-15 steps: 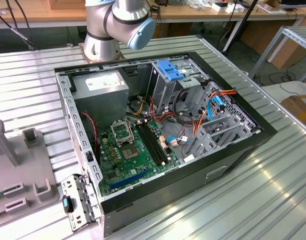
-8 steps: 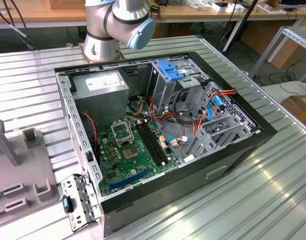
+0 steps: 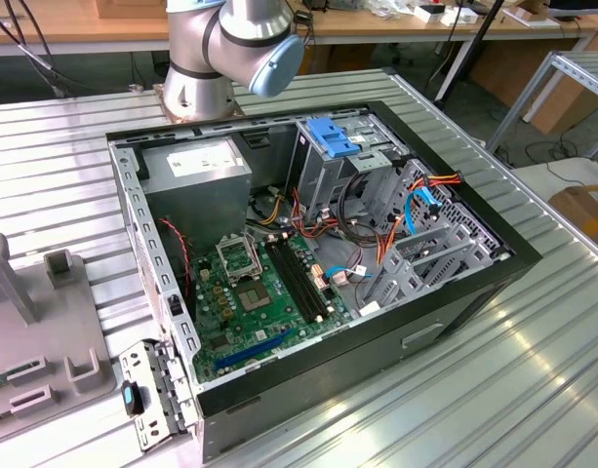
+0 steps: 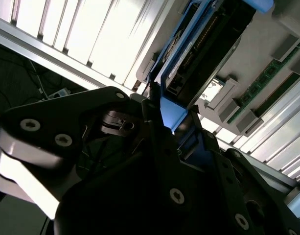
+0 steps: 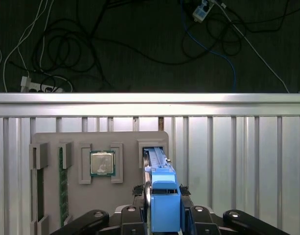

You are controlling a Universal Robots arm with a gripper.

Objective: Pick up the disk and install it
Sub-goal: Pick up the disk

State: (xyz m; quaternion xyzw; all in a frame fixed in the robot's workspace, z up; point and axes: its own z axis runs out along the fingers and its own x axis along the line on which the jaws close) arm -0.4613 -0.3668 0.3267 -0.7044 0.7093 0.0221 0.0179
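Holds the disk [image 5: 158, 171] edge-up in its slot [image 5: 141, 151] on the grey tray [image 5: 125, 142], with the pincer [image 5: 162, 191] closed against both flanks of the blue carrier [image 5: 165, 210] in the first wrist view. Finds that tray at nine o'clock of the open case [image 3: 474, 185] in the exterior view, well apart from the drive cage [image 3: 323, 171] near one o'clock inside. Probably risks jamming against the slot walls if lifted askew, slipping on smooth plastic, or clipping the processor [image 5: 101, 163] just beside.
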